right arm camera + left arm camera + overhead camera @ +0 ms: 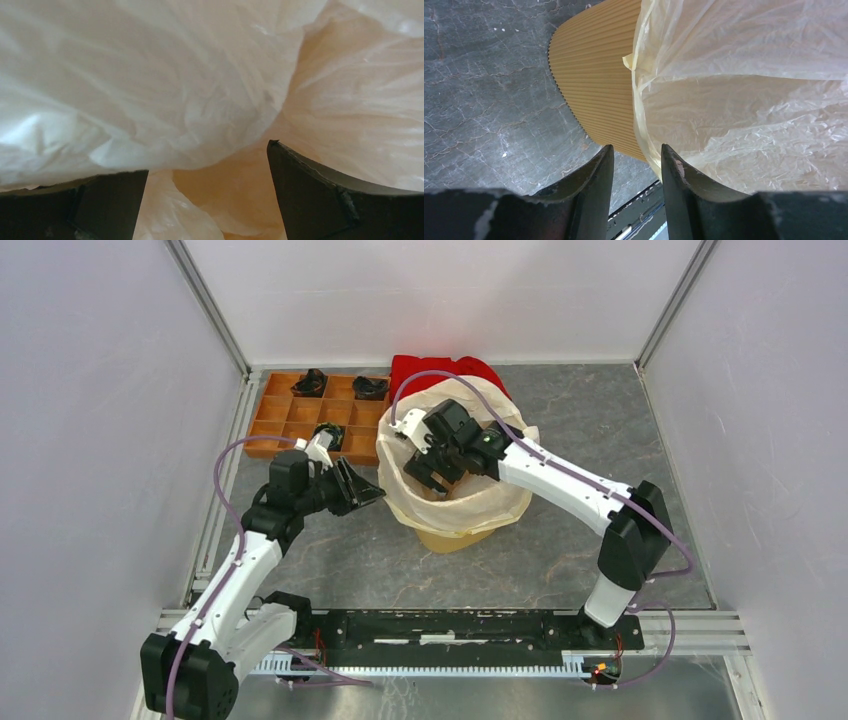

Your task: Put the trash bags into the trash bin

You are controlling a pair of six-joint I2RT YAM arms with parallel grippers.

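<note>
Right claw (432, 478), apart inside bag (470, 510), may drag it out; left claw (362, 485), apart at 9 o'clock of bin (450, 538), may tip it.

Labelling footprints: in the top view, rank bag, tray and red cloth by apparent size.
1. bag, draped over the bin.
2. tray.
3. red cloth, partly hidden behind the bag, so its true size is unsure.
</note>
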